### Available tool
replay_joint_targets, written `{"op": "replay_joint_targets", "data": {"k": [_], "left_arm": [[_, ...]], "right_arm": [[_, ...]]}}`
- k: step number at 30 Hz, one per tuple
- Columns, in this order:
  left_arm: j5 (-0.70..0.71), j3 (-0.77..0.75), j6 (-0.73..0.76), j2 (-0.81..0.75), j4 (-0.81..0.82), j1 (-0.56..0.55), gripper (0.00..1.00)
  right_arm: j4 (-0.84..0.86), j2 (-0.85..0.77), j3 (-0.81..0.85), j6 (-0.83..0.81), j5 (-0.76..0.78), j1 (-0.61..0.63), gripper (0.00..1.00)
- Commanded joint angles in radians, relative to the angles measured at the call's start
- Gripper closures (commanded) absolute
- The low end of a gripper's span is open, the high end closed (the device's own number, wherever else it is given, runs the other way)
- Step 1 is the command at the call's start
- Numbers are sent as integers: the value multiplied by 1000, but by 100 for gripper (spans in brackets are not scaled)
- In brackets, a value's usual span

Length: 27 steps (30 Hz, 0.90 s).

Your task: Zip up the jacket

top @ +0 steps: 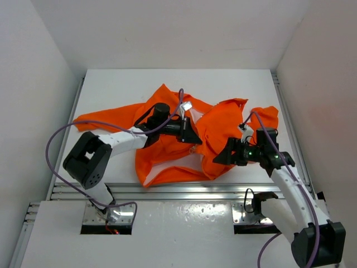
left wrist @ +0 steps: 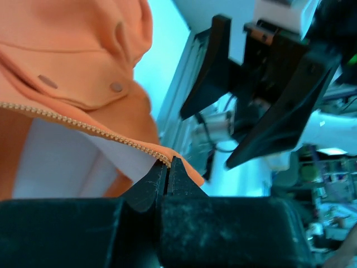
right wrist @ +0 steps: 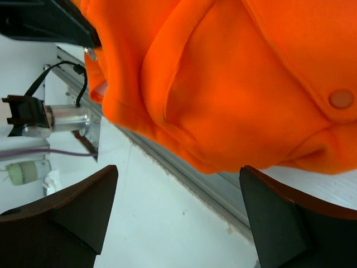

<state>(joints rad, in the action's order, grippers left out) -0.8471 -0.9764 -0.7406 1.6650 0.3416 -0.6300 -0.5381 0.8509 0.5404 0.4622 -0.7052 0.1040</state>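
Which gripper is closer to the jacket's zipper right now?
Left. The left gripper is shut on the jacket edge right at the zipper end; the right gripper hangs open beside orange fabric, off the zipper.

We're seeing open table along the far side & far-left corner. The jacket is bunching across the middle, w/ the left arm lying over it. The right gripper is sitting near the left gripper, narrowing the gap btwn them. The rail is bounding the near edge.

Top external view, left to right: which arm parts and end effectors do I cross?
In order: left arm's elbow → left end effector, shut on the jacket → right end effector, open → right arm's elbow.
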Motion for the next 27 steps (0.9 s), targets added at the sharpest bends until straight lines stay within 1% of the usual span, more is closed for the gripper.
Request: {"op": "replay_joint_targets", "data": {"k": [1,4,8,10,20,21,24,25,27], "left_arm": [[25,-53,-183,22,123,-34,100],[54,-87,-221,52,114,-56,100],[91,-119,-211,76,50,-83,100],[102,-142,-197,87,24,-96,100],[102,-199,-197,116,14,-134,100],[102,-211,-197,116,14,-134,100],[102,-222,-187,125,4,-134,100],[102,-222,-187,125,4,-134,100],[102,-222,-187,134,4,-134,100]], "right_arm": [[148,-12,-13,79,82,37,11],[196,0,-10,99,76,39,17],[242,25,7,122,66,39,27],[260,37,12,141,64,39,28],[385,96,-25,230,16,39,28],[394,99,-25,243,7,37,29],[420,102,-20,243,-2,36,34],[423,103,-20,243,-4,40,41],[421,106,-17,242,-8,36,51]]}}
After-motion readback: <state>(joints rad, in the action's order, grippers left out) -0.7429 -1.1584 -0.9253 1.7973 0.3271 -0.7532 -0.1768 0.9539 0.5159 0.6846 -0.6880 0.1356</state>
